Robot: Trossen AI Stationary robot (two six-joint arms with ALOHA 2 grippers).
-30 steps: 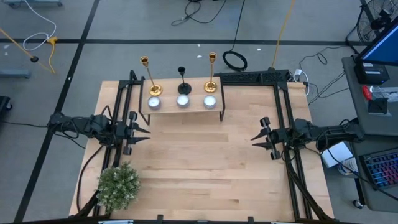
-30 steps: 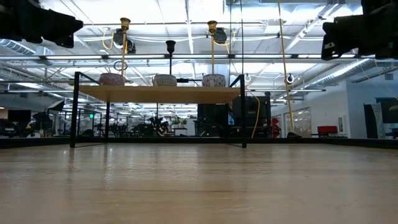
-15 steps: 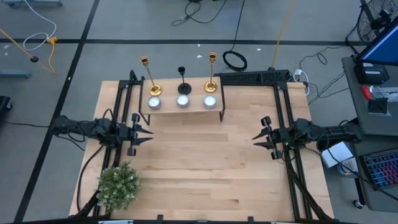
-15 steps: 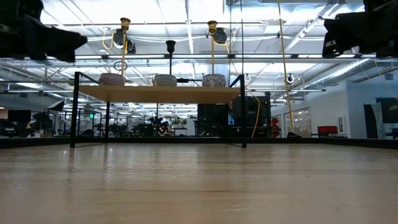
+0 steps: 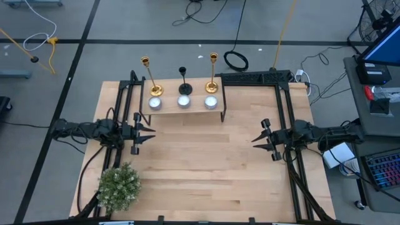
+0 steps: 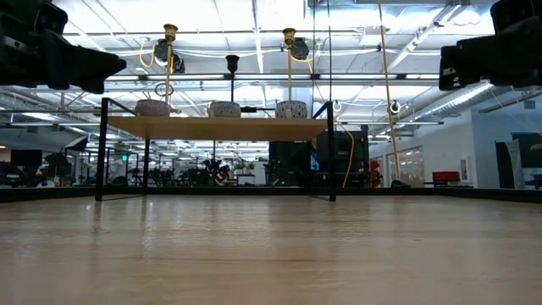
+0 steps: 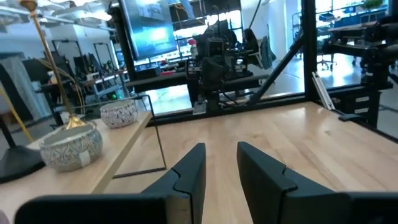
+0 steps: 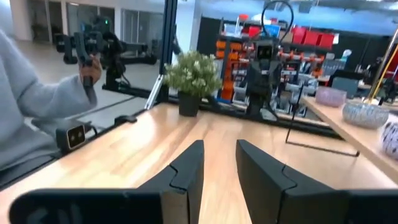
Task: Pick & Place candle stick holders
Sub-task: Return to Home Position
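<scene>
The big wooden table point(image 5: 206, 169) looks as it did a second ago, and so does the small shelf point(image 5: 195, 107) at its far edge. What has changed is slight. The left arm has drifted a little towards the table's middle and sunk lower in the low view, while the right arm has barely stirred. To me that reads as both arms settling at their resting spots, with the placing done. The left gripper point(image 5: 147, 134) hangs over the table's left side, close to the shelf's front left corner, and the right gripper point(image 5: 256, 141) over its right side, well apart from the shelf. Each one's fingers are parted with nothing between them. The three candle stick holders point(image 5: 184, 80) stand untouched in a row along the back of the shelf, the shorter black one between the two gold ones. Their long axes are upright, bases down and cups pointing at the ceiling. A white tealight candle point(image 5: 184, 101) sits just in front of each.
</scene>
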